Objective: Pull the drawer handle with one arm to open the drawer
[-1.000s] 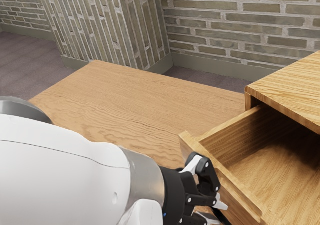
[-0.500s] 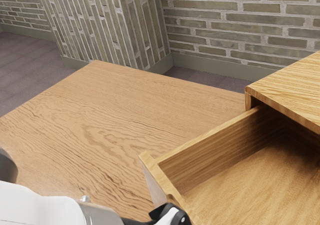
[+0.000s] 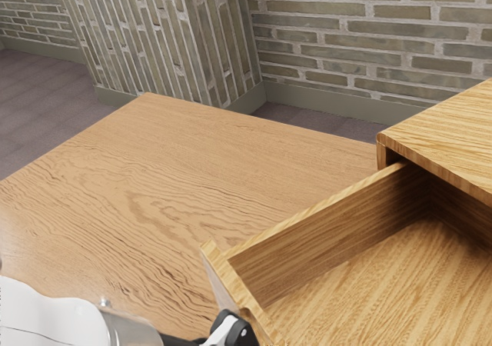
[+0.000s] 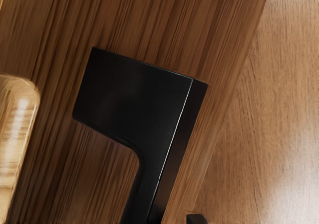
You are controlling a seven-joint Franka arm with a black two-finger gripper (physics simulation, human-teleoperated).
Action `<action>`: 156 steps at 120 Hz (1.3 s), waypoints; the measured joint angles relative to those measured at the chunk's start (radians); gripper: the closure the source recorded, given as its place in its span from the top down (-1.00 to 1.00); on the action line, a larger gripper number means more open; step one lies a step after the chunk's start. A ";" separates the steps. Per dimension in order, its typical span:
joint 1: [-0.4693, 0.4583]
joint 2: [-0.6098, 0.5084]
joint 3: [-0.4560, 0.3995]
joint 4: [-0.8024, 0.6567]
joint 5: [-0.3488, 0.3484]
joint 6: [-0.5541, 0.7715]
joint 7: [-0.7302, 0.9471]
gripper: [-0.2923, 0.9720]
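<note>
The wooden drawer [image 3: 330, 227] stands pulled far out of the cabinet [image 3: 453, 134], and its inside is bare. Its front panel [image 3: 219, 281] is near the exterior view's lower edge. Part of my black and white gripper [image 3: 228, 334] peeks in just below that front panel, with the white arm [image 3: 46, 319] in the lower left corner. In the wrist view the black drawer handle [image 4: 144, 117] sits very close under my hand, mounted on the wooden drawer front [image 4: 149, 25].
The drawer and cabinet rest on a wide wooden table [image 3: 154, 177], seen beside the drawer front as the table surface [image 4: 279, 109] in the wrist view. A brick wall [image 3: 369, 31] and a slatted panel [image 3: 161, 31] stand behind the table.
The drawer has slid further out toward the exterior view's left. My arm and gripper have drawn back with it toward the lower left edge.
</note>
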 joint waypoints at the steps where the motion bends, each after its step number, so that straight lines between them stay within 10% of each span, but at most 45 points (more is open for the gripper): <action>1: 0.000 0.000 0.000 0.000 0.000 -0.001 0.000 -0.25; 71: 0.008 -0.009 -0.003 0.000 0.036 0.021 0.001 -0.78; 120: 0.011 -0.022 -0.005 0.012 0.041 0.048 0.008 -0.06; 138: 0.015 0.120 -0.001 0.466 0.014 -0.162 0.000 0.03; 156: 0.201 0.503 0.320 0.997 0.000 -0.540 -0.138 0.27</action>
